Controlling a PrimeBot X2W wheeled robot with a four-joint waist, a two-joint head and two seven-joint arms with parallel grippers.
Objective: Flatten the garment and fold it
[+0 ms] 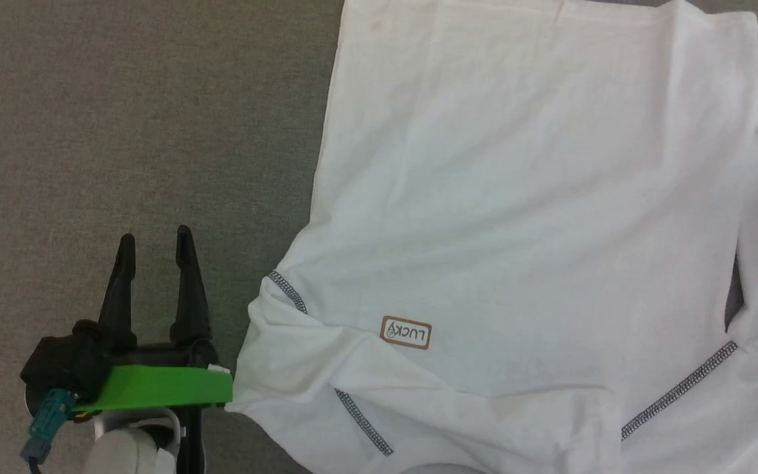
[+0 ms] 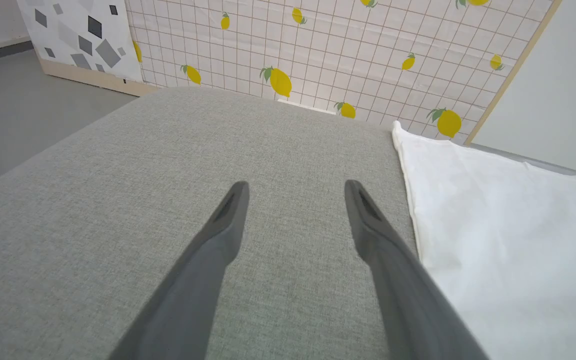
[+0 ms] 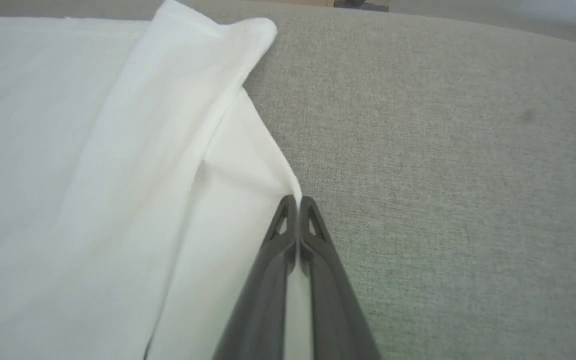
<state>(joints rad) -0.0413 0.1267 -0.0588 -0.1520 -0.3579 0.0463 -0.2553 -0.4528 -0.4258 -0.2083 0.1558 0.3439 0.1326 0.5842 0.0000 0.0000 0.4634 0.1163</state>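
The garment (image 1: 524, 217), a white long-sleeved shirt with grey stitched seams and a brown-bordered LUCKY patch (image 1: 405, 332), lies spread on the grey fabric surface (image 1: 122, 131). To its left my left gripper (image 1: 155, 247) hovers open over bare surface, and in the left wrist view my left gripper (image 2: 295, 192) has the garment (image 2: 498, 220) to its right. In the right wrist view my right gripper (image 3: 297, 201) is shut on the edge of the garment (image 3: 93, 165), a thin strip of white cloth pinched between its fingers.
A lemon-patterned grid wall (image 2: 318, 45) and a panel with grey shapes (image 2: 78, 40) stand beyond the far edge of the surface. Grey floor (image 2: 13, 105) lies to its left. Bare grey surface (image 3: 443, 175) extends right of the garment's edge.
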